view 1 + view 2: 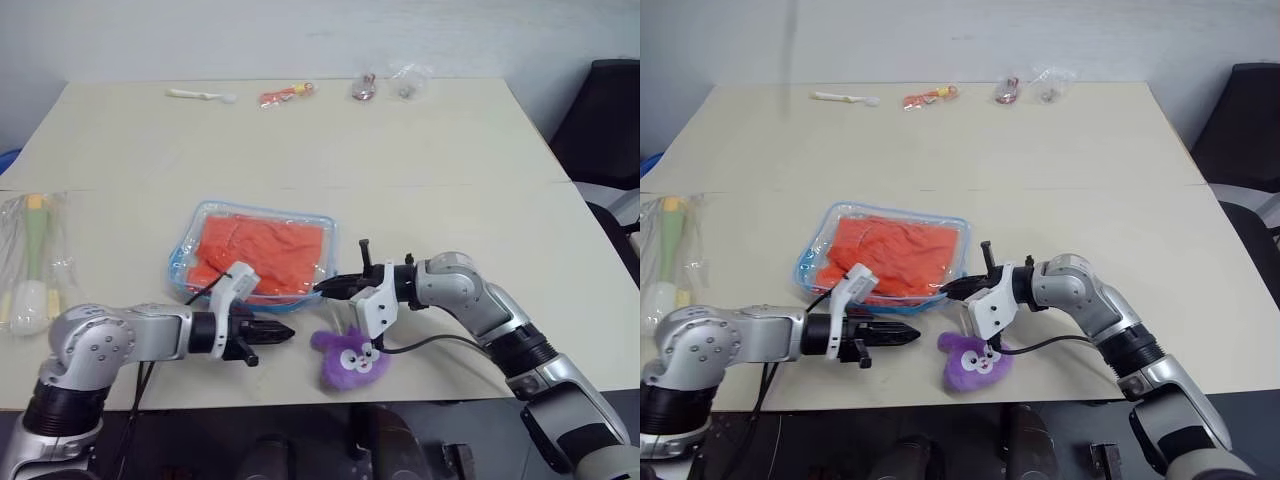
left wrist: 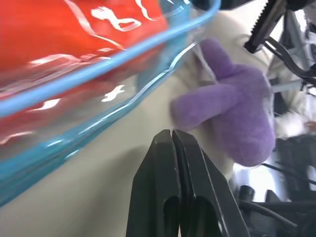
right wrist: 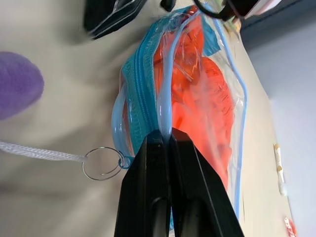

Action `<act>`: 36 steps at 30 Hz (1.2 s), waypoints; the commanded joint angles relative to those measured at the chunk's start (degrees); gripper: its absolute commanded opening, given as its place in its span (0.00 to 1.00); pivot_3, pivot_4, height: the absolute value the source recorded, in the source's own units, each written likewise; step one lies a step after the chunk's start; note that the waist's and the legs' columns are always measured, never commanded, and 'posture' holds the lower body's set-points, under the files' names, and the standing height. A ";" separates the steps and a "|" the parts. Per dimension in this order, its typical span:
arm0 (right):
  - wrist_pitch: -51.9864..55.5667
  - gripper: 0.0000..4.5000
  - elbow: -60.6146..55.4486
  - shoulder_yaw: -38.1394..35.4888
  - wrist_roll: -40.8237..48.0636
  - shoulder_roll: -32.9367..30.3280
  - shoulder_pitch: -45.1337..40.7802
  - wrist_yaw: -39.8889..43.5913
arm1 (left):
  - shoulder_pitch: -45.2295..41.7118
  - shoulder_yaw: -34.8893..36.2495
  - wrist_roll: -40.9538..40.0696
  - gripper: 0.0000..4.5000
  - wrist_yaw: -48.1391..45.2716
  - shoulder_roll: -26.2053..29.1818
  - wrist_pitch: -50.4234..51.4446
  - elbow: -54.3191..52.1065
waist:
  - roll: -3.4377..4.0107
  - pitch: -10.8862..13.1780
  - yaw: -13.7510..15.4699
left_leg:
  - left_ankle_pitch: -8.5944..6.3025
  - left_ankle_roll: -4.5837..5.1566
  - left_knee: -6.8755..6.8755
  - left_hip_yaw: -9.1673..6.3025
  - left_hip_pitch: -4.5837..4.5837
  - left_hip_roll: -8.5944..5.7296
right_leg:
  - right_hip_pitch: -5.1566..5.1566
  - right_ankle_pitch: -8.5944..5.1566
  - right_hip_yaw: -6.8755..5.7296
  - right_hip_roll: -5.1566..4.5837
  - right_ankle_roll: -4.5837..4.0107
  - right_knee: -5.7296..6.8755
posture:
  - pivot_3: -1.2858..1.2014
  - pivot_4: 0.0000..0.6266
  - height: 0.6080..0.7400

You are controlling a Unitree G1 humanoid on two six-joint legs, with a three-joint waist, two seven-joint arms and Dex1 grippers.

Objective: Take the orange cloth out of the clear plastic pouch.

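Observation:
The clear plastic pouch (image 1: 192,238) with light-blue zipper trim lies flat near the table's front edge. Inside it is the folded orange cloth (image 1: 262,255). My right gripper (image 1: 325,287) reaches in from the right and is shut on the pouch's blue trim (image 3: 165,98) at its near right corner. The cloth (image 3: 207,94) shows through the plastic just past the fingers. My left gripper (image 1: 288,332) is shut with nothing between its fingers (image 2: 163,163). It lies level just in front of the pouch's near edge (image 2: 98,69), pointing right toward the plush.
A purple plush bunny (image 1: 350,362) sits at the front edge below my right gripper, its cord and key ring (image 3: 101,163) beside the pouch. A clear bag with a green-white item (image 1: 35,260) lies far left. Small packets (image 1: 287,94) and wrappers (image 1: 408,78) line the far edge.

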 commanded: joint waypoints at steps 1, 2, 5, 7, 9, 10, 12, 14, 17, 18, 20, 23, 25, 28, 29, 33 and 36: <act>-0.54 0.00 -1.49 -1.43 1.18 -0.30 -0.24 -0.78 | 0.87 0.04 5.31 0.01 -8.41 3.71 -7.91 -8.27 | 0.00 0.00 0.06 | 0.00 0.00 0.00 -0.03 -0.02 0.00 | 0.00 0.00 0.00 -0.01 0.00 -0.02 | 0.52 0.24 1.00; -0.61 0.00 -1.41 -1.43 1.26 -0.40 -0.26 -0.70 | 1.35 -1.49 9.34 0.01 -11.32 5.53 -12.11 -10.68 | 0.00 0.00 0.04 | 0.00 0.00 0.00 -0.06 -0.03 -0.01 | 0.00 0.00 0.00 -0.01 0.00 -0.02 | 0.52 0.24 1.00; -0.77 0.00 -1.45 -1.44 1.58 -0.71 -0.30 -0.32 | 3.19 -8.55 26.97 0.05 -22.63 11.60 -31.66 -16.22 | 0.02 0.01 -0.04 | 0.00 -0.02 -0.03 0.01 -0.02 -0.02 | 0.00 -0.01 -0.02 0.02 -0.01 -0.05 | 0.52 0.24 1.00; -0.82 0.00 -1.56 -1.40 1.87 -0.91 -0.31 -0.03 | 3.43 -12.43 35.49 0.14 -27.85 13.58 -41.56 -15.93 | 0.02 0.01 -0.06 | 0.00 -0.04 -0.05 0.28 -0.03 -0.01 | 0.00 -0.01 -0.05 0.04 -0.02 -0.07 | 0.52 0.24 1.00; -0.78 0.00 -1.74 -1.24 2.12 -1.04 -0.35 0.36 | 2.15 -16.67 45.76 0.27 -31.17 13.84 -53.57 -13.26 | 0.03 0.02 -0.03 | 0.00 -0.05 -0.07 0.49 -0.03 -0.01 | 0.00 -0.01 -0.06 0.06 -0.03 -0.08 | 0.52 0.24 1.00; -0.69 0.00 -1.90 -1.21 2.30 -1.14 -0.36 0.58 | 1.09 -18.83 51.27 0.35 -31.78 13.28 -59.82 -11.08 | 0.03 0.02 0.04 | 0.00 -0.04 -0.06 0.50 -0.04 0.00 | -0.01 -0.01 -0.07 0.08 -0.03 -0.07 | 0.52 0.24 1.00; -0.49 0.00 -2.25 -1.17 2.64 -1.31 -0.29 0.96 | -0.47 -21.48 58.18 0.48 -33.34 11.38 -69.93 -6.53 | 0.03 0.02 0.03 | 0.00 -0.04 -0.06 0.52 -0.06 -0.01 | 0.00 -0.01 -0.08 0.09 -0.02 -0.08 | 0.52 0.24 1.00; -0.21 0.00 -2.62 -1.21 3.06 -1.57 -0.18 1.42 | -2.38 -23.52 61.47 0.55 -35.71 8.99 -76.40 -2.14 | 0.03 0.02 0.11 | 0.00 -0.03 -0.06 0.58 -0.05 -0.01 | -0.01 -0.01 -0.06 0.10 -0.02 -0.07 | 0.52 0.24 1.00; 0.16 0.00 -3.30 -1.29 3.42 -2.02 0.13 2.04 | -5.37 -25.77 63.68 0.55 -37.75 4.22 -79.95 2.18 | 0.03 0.02 0.14 | 0.01 0.00 -0.05 0.62 -0.06 0.00 | -0.03 0.00 -0.08 0.09 -0.01 -0.05 | 0.52 0.24 1.00; 0.29 0.00 -3.47 -1.32 3.46 -2.10 0.22 2.13 | -5.98 -26.27 64.08 0.55 -38.43 2.85 -81.34 2.95 | 0.03 0.02 0.15 | 0.02 0.01 -0.05 0.63 -0.07 0.00 | -0.04 0.00 -0.09 0.08 0.00 -0.04 | 0.52 0.24 1.00; 0.76 0.00 -4.01 -1.40 3.52 -2.27 0.48 2.18 | -6.79 -27.11 65.00 0.55 -39.52 0.42 -83.79 3.95 | 0.03 0.02 0.15 | 0.02 0.04 -0.05 0.64 -0.07 0.01 | -0.05 0.01 -0.10 0.06 0.01 -0.04 | 0.52 0.24 1.00; 1.55 0.00 -5.11 -1.55 3.62 -2.64 1.05 2.25 | -7.87 -28.10 67.50 0.55 -40.65 -2.05 -89.75 5.32 | 0.03 0.02 0.22 | 0.02 0.06 -0.04 0.64 -0.06 0.03 | -0.04 0.01 -0.12 0.04 0.01 -0.02 | 0.52 0.24 1.00; 1.90 0.00 -5.64 -1.63 3.64 -2.92 1.40 2.26 | -8.58 -28.17 66.86 0.55 -41.61 -3.61 -90.59 5.22 | 0.03 0.02 0.24 | 0.01 0.08 -0.03 0.65 -0.06 0.03 | -0.04 0.02 -0.11 0.03 0.02 -0.01 | 0.52 0.24 1.00; 2.07 0.00 -5.84 -1.73 3.54 -3.24 1.79 2.16 | -9.01 -28.07 65.10 0.55 -44.97 -3.92 -92.05 5.29 | 0.03 0.02 0.35 | 0.01 0.11 -0.01 0.65 -0.06 0.03 | -0.04 0.02 -0.12 0.02 0.03 -0.01 | 0.52 0.24 1.00; 2.19 0.00 -5.89 -1.74 3.51 -3.27 1.89 2.14 | -9.01 -28.15 65.24 0.55 -46.23 -3.56 -92.93 5.66 | 0.03 0.02 0.33 | 0.01 0.12 -0.01 0.65 -0.07 0.03 | -0.04 0.03 -0.12 0.02 0.04 -0.01 | 0.52 0.24 1.00; 2.07 0.00 -5.32 -1.54 3.24 -3.16 1.77 1.99 | -9.83 -29.09 67.18 0.55 -50.02 -3.05 -100.29 8.39 | 0.03 0.02 0.37 | 0.01 0.12 -0.01 0.66 -0.04 0.03 | -0.04 0.02 -0.11 0.02 0.04 -0.01 | 0.52 0.24 1.00; 1.92 0.00 -4.74 -1.45 3.21 -2.98 1.33 2.00 | -11.28 -29.33 68.60 0.55 -51.70 -3.21 -105.81 10.96 | 0.03 0.02 0.51 | 0.00 0.14 0.00 0.66 -0.05 0.02 | -0.04 0.02 -0.12 0.02 0.04 -0.01 | 0.52 0.24 1.00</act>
